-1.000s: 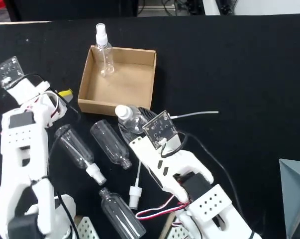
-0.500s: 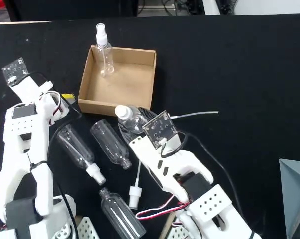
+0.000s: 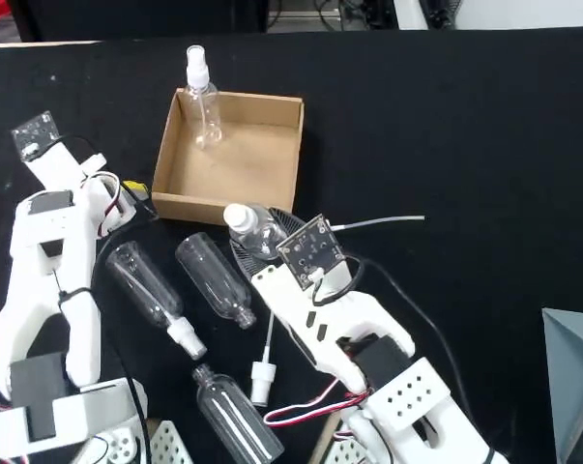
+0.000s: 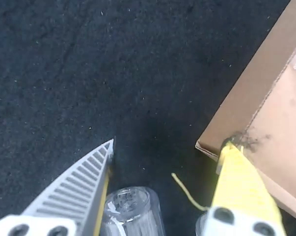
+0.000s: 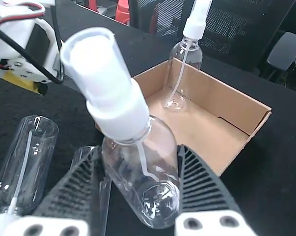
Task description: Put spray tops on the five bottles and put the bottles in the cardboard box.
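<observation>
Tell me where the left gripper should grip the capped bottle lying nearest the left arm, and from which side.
I'd take the capped bottle by its clear body, mid-length, from straight above, jaws across its width. It lies flat, base toward the cardboard box, spray top pointing away; the open left gripper sits over its base.

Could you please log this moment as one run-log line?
right gripper: shut on held bottle, capped, near cardboard box | left gripper: open above lying bottle | boxed bottle: capped, upright | loose spray top: on table
</observation>
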Robot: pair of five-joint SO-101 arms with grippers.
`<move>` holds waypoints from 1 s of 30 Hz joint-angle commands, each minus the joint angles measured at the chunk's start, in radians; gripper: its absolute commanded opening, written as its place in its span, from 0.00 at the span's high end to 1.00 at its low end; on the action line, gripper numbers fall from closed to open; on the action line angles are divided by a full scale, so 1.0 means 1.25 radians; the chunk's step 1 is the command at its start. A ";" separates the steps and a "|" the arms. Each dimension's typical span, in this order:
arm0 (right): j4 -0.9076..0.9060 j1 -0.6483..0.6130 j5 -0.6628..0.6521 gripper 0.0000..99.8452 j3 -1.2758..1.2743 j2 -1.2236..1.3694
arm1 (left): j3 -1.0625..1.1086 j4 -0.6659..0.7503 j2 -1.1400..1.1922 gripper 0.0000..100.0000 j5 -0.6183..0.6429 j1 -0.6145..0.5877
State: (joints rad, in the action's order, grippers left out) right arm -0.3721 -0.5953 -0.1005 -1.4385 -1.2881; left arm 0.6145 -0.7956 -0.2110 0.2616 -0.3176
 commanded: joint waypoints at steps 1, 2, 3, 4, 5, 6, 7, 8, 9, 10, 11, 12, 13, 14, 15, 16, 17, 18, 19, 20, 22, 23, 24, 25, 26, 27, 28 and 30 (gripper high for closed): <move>0.018 0.029 -0.001 0.94 0.006 -0.025 | -0.058 0.002 0.007 0.69 -0.006 -0.006; 0.018 0.029 -0.001 0.94 0.006 -0.025 | -0.060 0.000 0.010 0.69 -0.006 -0.003; 0.018 0.029 -0.001 0.94 0.006 -0.025 | -0.060 0.001 0.010 0.69 -0.006 -0.001; 0.018 0.029 -0.001 0.94 0.006 -0.025 | -0.058 0.000 0.009 0.69 -0.006 0.001; 0.018 0.029 -0.001 0.94 0.006 -0.025 | -0.057 -0.001 0.007 0.69 -0.006 0.002; 0.018 0.029 -0.001 0.94 0.006 -0.025 | -0.056 -0.002 0.007 0.69 -0.006 0.002; 0.018 0.029 -0.001 0.94 0.006 -0.025 | -0.056 -0.002 0.005 0.69 -0.006 0.002; 0.018 0.029 -0.001 0.94 0.006 -0.025 | -0.055 -0.002 0.005 0.69 -0.006 0.002; 0.018 0.029 -0.001 0.94 0.006 -0.025 | -0.055 -0.002 0.005 0.69 -0.006 0.003; 0.018 0.029 -0.001 0.94 0.006 -0.025 | -0.055 -0.002 0.005 0.69 -0.006 0.003; 0.018 0.029 -0.001 0.94 0.006 -0.025 | -0.053 -0.002 0.005 0.69 -0.006 0.003; 0.018 0.029 -0.001 0.94 0.006 -0.025 | -0.053 -0.004 0.005 0.69 -0.006 0.004; 0.018 0.029 -0.001 0.94 0.006 -0.025 | -0.053 -0.004 0.005 0.69 -0.007 0.012; 0.018 0.029 -0.001 0.94 0.006 -0.025 | -0.051 -0.004 0.005 0.69 -0.007 0.019; 0.018 0.029 -0.001 0.94 0.006 -0.025 | -0.051 -0.004 0.005 0.69 -0.014 0.024; 0.018 0.029 -0.001 0.94 0.006 -0.025 | -0.051 -0.004 0.005 0.69 -0.027 0.033; 0.018 0.029 -0.001 0.94 0.006 -0.025 | -0.051 -0.005 0.005 0.69 -0.036 0.037; 0.018 0.029 -0.001 0.94 0.006 -0.025 | -0.051 -0.005 0.005 0.69 -0.041 0.041; 0.018 0.029 -0.001 0.94 0.006 -0.025 | -0.051 -0.005 0.005 0.69 -0.042 0.041; 0.018 0.029 -0.001 0.94 0.006 -0.025 | -0.051 -0.005 0.005 0.69 -0.042 0.041; 0.018 0.029 -0.001 0.94 0.006 -0.025 | -0.050 -0.005 0.005 0.69 -0.044 0.042; 0.018 0.029 -0.001 0.94 0.006 -0.025 | -0.047 -0.005 0.005 0.69 -0.045 0.044; 0.018 0.029 -0.001 0.94 0.006 -0.025 | -0.042 -0.005 0.005 0.69 -0.045 0.051; 0.018 0.029 -0.001 0.94 0.006 -0.025 | -0.039 -0.005 0.005 0.69 -0.047 0.060; 0.018 0.029 -0.001 0.94 0.006 -0.025 | -0.037 -0.005 0.005 0.69 -0.048 0.068; 0.018 0.029 -0.001 0.94 0.006 -0.025 | -0.037 -0.012 0.005 0.69 -0.055 0.078; 0.018 0.029 -0.001 0.94 0.006 -0.025 | -0.042 -0.026 0.005 0.69 -0.068 0.084; 0.018 0.029 -0.001 0.94 0.006 -0.025 | -0.045 -0.037 0.005 0.69 -0.075 0.096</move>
State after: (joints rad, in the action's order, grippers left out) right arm -0.3721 -0.5953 -0.1005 -1.4385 -1.2881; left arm 0.6007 -0.8094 -0.1926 0.1987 -0.2486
